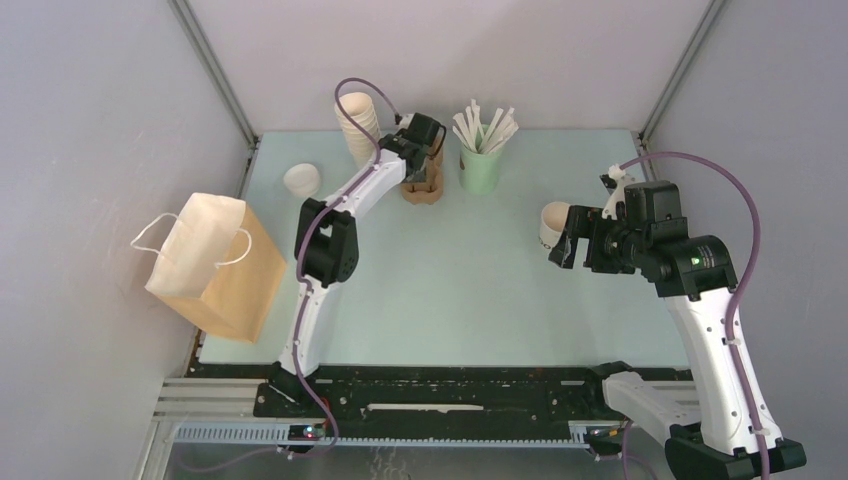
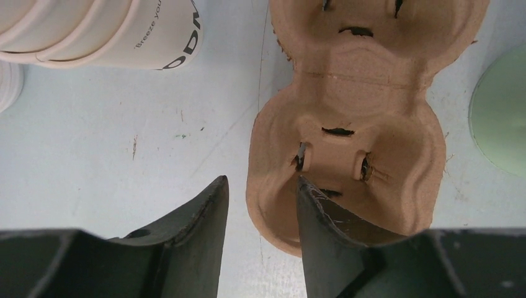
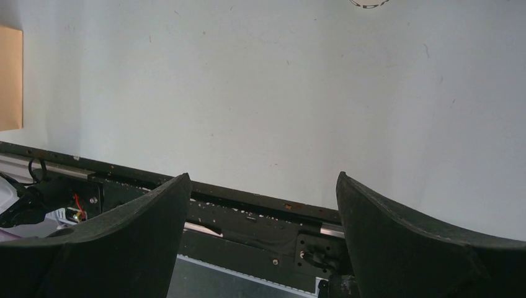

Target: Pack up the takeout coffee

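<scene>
The takeout coffee cup (image 1: 553, 222), small and cream-white, stands upright at mid-right of the table. Its white round lid (image 1: 302, 178) lies at the back left. My right gripper (image 1: 572, 250) (image 3: 263, 180) hovers just in front of the cup, open, with nothing between its fingers. My left gripper (image 1: 425, 168) (image 2: 261, 181) reaches to the back over a brown pulp cup carrier (image 1: 422, 188) (image 2: 353, 130). Its jaws are open and straddle the carrier's left rim. The right finger (image 2: 322, 230) is inside the near well and the left finger (image 2: 198, 230) is outside, over bare table.
A tall stack of nested cups (image 1: 358, 125) (image 2: 111, 31) stands left of the carrier. A pale green cup of white sticks (image 1: 482, 160) (image 2: 502, 112) stands to its right. A brown paper bag (image 1: 215, 265) (image 3: 9, 77) with white handles stands at the table's left edge.
</scene>
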`<state>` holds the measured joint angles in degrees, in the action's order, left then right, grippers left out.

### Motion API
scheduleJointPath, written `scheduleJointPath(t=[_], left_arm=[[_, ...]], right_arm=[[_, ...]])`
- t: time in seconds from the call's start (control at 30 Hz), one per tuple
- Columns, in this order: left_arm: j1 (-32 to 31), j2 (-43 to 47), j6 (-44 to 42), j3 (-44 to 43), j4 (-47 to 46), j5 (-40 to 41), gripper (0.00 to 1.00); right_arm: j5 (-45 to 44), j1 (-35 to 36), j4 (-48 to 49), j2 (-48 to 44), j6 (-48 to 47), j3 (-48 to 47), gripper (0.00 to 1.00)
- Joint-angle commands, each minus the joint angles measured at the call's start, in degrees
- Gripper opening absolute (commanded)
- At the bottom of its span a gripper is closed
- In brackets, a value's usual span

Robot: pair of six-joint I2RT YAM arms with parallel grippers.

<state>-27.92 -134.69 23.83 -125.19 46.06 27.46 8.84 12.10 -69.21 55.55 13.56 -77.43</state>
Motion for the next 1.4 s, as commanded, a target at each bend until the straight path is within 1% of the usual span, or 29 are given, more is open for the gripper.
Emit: scheduleJointPath(t=[0.0, 0.2, 0.67, 0.97, 1.37], left_arm=[[0.9, -1.0, -1.2, -3.7, -1.6, 0.2, 0.47], [1.0, -1.4, -1.4, -3.8, -2.0, 0.0, 0.42], [1.5, -1.9, -1.7, -4.1, -2.2, -2.4, 0.4], [1.6, -1.2, -2.4, -4.7, -2.4, -2.6, 0.31], [1.6, 0.9, -2.6, -5.3, -2.1, -3.1, 0.3]], right_arm=[[-0.7, 0.2, 0.5, -0.1, -0.9, -2.0, 0.96], [-0.2, 0.1, 0.7, 0.1, -0.7, -2.0, 0.96], [0.0, -0.1, 0.6, -0.1, -0.6, -1.9, 0.96], [-0.1, -0.1, 0.7, -0.2, -0.8, -1.9, 0.96], [-1.1, 0.7, 0.7, -0.4, -1.3, -2.0, 0.96]])
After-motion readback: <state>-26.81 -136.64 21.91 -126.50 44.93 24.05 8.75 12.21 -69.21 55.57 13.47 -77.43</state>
